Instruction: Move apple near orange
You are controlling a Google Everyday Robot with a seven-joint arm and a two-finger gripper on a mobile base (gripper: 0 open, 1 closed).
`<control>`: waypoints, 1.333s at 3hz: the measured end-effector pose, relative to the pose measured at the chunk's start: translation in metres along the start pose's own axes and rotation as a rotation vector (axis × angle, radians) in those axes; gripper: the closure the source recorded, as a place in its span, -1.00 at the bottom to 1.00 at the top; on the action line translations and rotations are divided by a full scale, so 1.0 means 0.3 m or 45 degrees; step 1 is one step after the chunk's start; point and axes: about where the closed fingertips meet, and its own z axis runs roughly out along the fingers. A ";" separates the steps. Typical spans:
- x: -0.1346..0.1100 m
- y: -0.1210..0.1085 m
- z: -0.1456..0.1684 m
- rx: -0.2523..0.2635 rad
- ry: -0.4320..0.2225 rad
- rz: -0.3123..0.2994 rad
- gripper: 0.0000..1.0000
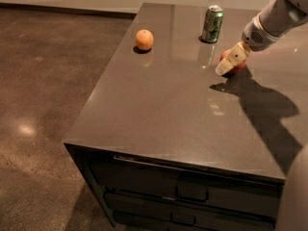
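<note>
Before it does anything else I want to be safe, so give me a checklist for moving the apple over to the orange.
1. Gripper at the apple: ok, it sits right against the apple's front, on the right part of the table.
2. Firm hold on the apple: cannot tell.
3. Orange where expected: ok, resting alone near the table's left edge.
4. Straight path from apple to orange: ok, only bare tabletop shows between them.
5. Green can out of the way: ok, but it stands upright just behind and left of the apple, so probably keep the move in front of it.
6. Landing room beside the orange: ok on its right side.
</note>
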 end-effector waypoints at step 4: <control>-0.190 0.004 0.003 -0.023 -0.044 -0.064 0.90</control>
